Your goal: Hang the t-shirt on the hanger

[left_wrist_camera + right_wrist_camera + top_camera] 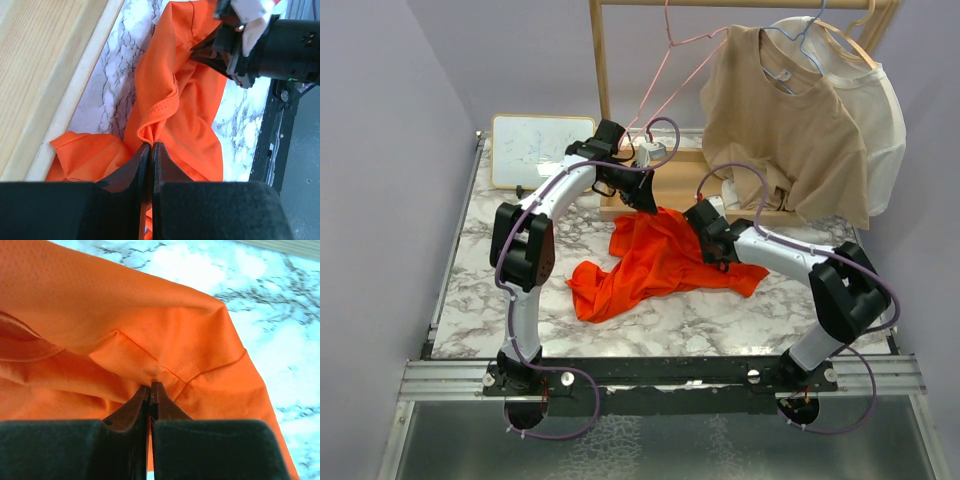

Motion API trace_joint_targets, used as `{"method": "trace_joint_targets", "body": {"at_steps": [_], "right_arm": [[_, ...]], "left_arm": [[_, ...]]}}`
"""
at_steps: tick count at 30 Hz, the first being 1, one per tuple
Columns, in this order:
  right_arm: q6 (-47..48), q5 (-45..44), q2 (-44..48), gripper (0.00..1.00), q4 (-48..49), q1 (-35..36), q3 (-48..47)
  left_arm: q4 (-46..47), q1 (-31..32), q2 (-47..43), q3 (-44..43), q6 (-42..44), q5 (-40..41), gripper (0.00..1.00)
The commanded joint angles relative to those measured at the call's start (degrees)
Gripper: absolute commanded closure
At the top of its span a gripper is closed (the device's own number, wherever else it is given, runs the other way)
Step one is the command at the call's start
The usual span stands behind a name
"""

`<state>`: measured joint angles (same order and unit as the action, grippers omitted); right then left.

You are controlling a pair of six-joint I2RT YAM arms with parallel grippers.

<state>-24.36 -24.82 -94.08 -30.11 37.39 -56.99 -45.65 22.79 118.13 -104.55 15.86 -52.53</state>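
1. Left gripper [150, 146] is clamped tight on the t-shirt [655, 262], which lies crumpled on the table [480, 300].
2. Right gripper [150, 386] pinches it too (jaws closed).
3. Hanger [697, 38] hangs behind; whiteboard [535, 150] scribbles are unreadable.

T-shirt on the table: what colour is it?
The t-shirt is plain bright orange-red, best seen in the right wrist view.

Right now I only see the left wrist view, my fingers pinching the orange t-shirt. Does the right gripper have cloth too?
Observer: Yes, the right gripper is shut on the t-shirt at a seam.
Operator: Where is the pink hanger?
Observer: The pink wire hanger hangs tilted from the wooden rack, beyond the left gripper, nothing on it.
Operator: What else hangs there?
Observer: A tan t-shirt and a white t-shirt, right of it.
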Motion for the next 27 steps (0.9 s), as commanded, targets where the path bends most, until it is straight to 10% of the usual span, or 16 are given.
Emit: {"method": "trace_joint_targets", "body": {"at_steps": [1, 23, 27], "right_arm": [[-2.12, -7.97, 6.93, 0.99, -7.02, -0.63, -2.52], [-0.61, -8.02, 18.49, 0.98, -18.84, -15.68, -1.31], [3.01, -0.3, 19.78, 0.57, -15.58, -15.74, -4.04]], "left_arm": [[-0.8, 0.07, -3.49, -0.35, 0.69, -1.42, 1.0], [0.74, 6.52, -1.82, -0.43, 3.67, 8.37, 1.0], [1.48, 7.23, -1.58, 0.11, 3.07, 8.26, 1.0]]}}
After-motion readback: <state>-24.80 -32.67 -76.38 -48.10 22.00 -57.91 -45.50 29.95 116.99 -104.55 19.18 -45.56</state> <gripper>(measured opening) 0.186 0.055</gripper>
